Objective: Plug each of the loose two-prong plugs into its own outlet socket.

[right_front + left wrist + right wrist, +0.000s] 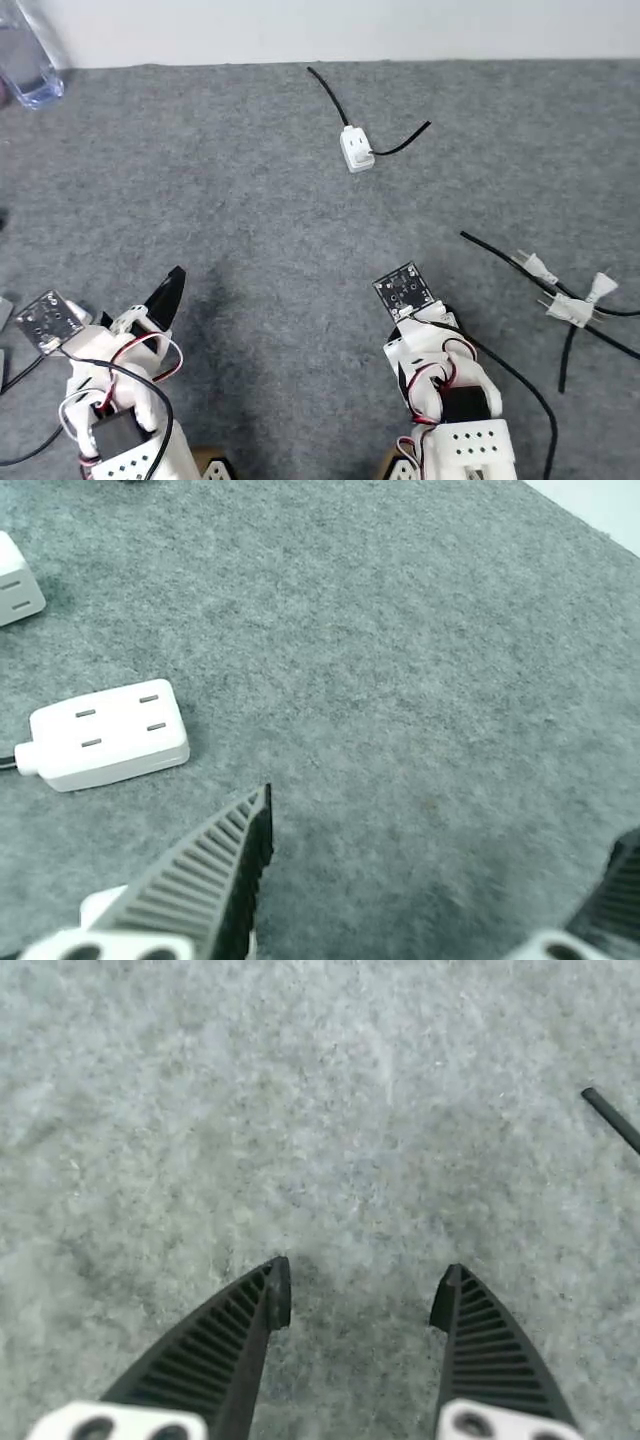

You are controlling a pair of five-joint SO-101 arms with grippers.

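1. The 3 loose plugs [537, 267] [568, 308] lie near each other at the right edge of the gray mat [250, 230], white bodies on black cords that cross, 2 with metal prongs bare and pointing toward the mat's middle.
2. One white outlet socket [357, 148] sits at the far middle of the mat, well apart from the plugs, with black cord leaving it on 2 sides.
3. In the left wrist view, a white outlet block [105, 732] lies flat and face up, showing 2 pairs of slots and a black cord at one end; a second outlet [15, 580] lies apart from it at the frame's edge.
4. The left gripper [430, 865] hangs just above the mat near that block, its fingers spread wide, holding and touching nothing.
5. The right gripper [365, 1295] points down at bare mat, fingers parted, nothing between them; a black cord end [612, 1118] lies off to one side.
6. A clear bottle [25, 60] stands at the far left corner.
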